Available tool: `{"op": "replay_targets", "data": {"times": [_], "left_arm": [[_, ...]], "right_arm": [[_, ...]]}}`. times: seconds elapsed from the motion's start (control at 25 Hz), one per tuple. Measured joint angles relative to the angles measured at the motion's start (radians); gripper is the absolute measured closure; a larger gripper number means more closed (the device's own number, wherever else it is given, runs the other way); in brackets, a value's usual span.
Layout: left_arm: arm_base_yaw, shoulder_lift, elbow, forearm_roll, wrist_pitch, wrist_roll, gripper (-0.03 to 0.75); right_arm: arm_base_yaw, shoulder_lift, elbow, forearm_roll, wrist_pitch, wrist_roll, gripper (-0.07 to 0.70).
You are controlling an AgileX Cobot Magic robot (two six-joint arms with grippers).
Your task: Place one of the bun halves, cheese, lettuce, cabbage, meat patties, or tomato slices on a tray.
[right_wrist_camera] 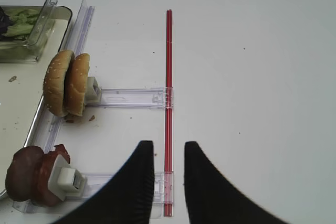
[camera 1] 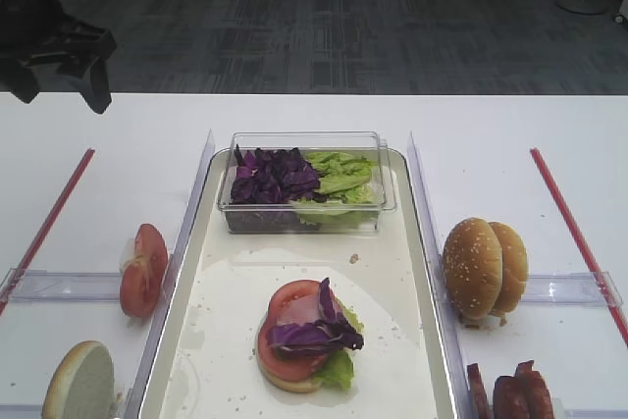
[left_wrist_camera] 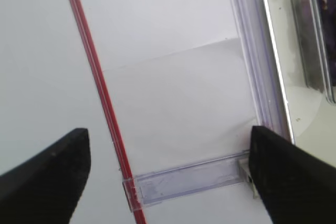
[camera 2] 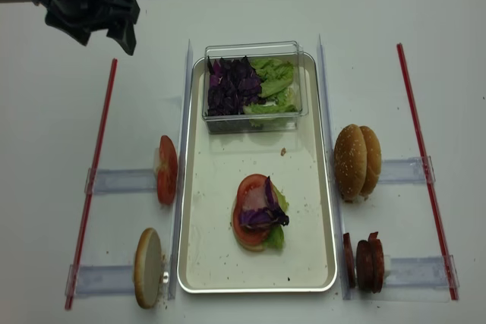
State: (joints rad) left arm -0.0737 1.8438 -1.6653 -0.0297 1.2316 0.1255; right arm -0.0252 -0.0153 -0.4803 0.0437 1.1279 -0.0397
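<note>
The tray (camera 1: pixel 172 340) runs down the table's middle. On it lies a stack (camera 1: pixel 304 336): a bun half, lettuce, a tomato slice, pink meat and purple cabbage (camera 1: pixel 314 333) on top. Left of the tray stand tomato slices (camera 1: pixel 142 267) and a pale-faced bun half (camera 1: pixel 78 380). To its right are sesame bun halves (camera 1: pixel 484 267) and dark meat patties (camera 1: pixel 510 394). No cheese shows. My left gripper (camera 2: pixel 102 43) hangs wide open and empty over the far left table (left_wrist_camera: pixel 168 140). My right gripper (right_wrist_camera: pixel 168 148) is open and empty, right of the buns (right_wrist_camera: pixel 65 82).
A clear plastic box (camera 1: pixel 304 183) of cabbage and lettuce sits at the tray's far end. Red strips (camera 2: pixel 95 180) (right_wrist_camera: pixel 169 77) mark both outer sides. Clear plastic holders (left_wrist_camera: pixel 184 182) and upright dividers (camera 1: pixel 196 193) flank the tray.
</note>
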Motion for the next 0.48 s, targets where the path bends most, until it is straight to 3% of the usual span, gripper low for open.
{"op": "replay_targets", "data": {"times": [0.48], "left_arm": [[0.051, 0.000, 0.000, 0.001, 0.000, 0.000, 0.149]], "right_arm": [[0.000, 0.000, 0.000, 0.000, 0.000, 0.000, 0.438]]}}
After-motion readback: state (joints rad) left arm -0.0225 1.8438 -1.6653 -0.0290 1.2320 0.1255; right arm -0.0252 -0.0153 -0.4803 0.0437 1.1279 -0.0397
